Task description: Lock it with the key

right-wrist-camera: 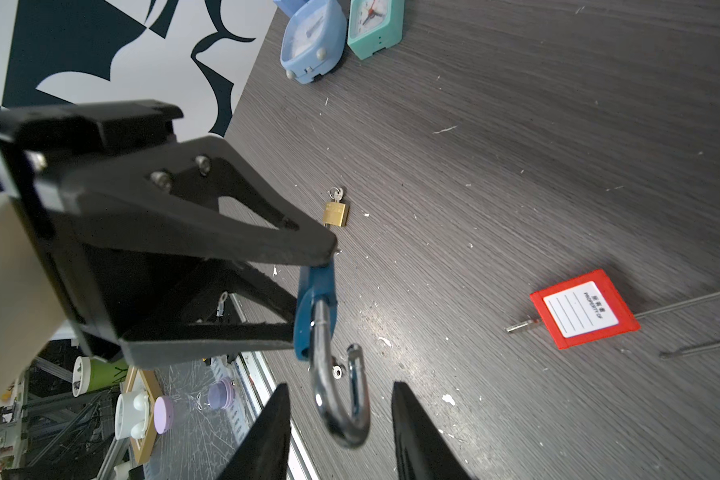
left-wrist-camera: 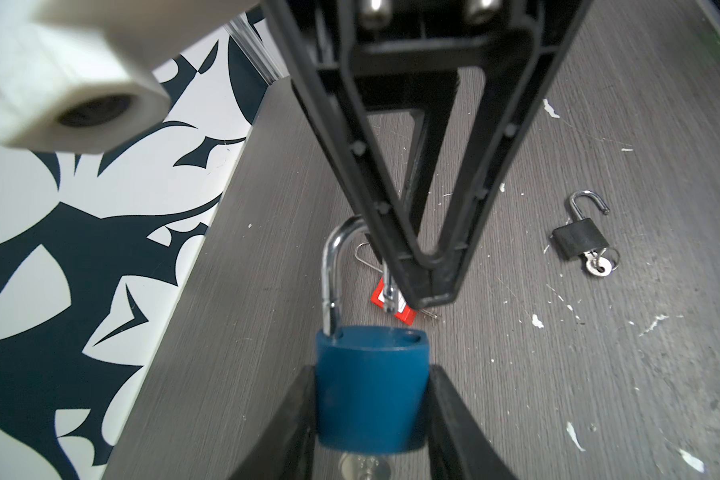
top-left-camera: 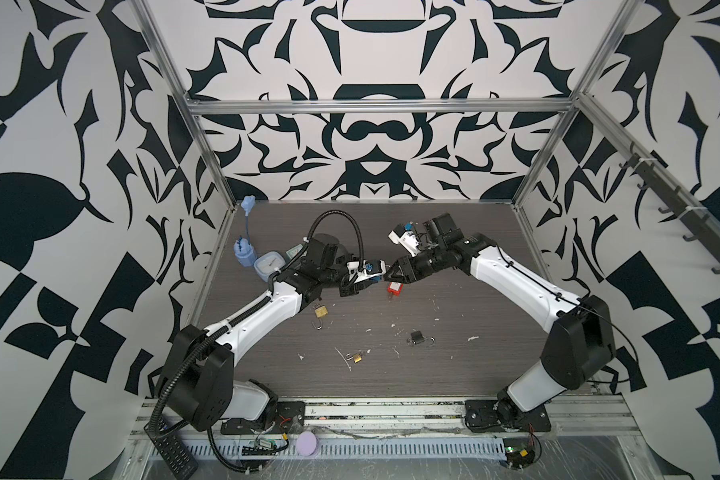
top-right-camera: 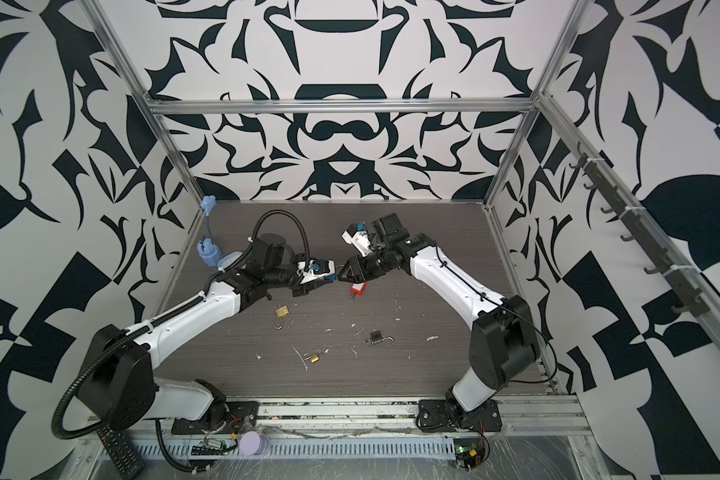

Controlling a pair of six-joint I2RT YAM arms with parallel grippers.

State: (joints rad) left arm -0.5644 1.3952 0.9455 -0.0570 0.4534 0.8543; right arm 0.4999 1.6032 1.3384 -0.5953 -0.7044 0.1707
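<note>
A dark grey wood-grain table is shut in by black-and-white patterned panels along its left, far and right edges. An aluminium rail carrying both arm bases runs along the near edge. The right side and near half of the table lie largely open.

Over the middle, toward the far side, the left tool grips the body of a blue padlock. A silver key sits in the padlock's base, and its steel shackle is swung open. The right tool has its jaws apart on either side of the shackle's bend, not touching it.

There are five padlocks:
- the blue one, held
- a red padlock with a white label, just right of the tools
- two brass padlocks, lying loose nearer
- one black padlock, also loose nearer

Two small clocks, pale blue and teal, sit by the far left edge.
</note>
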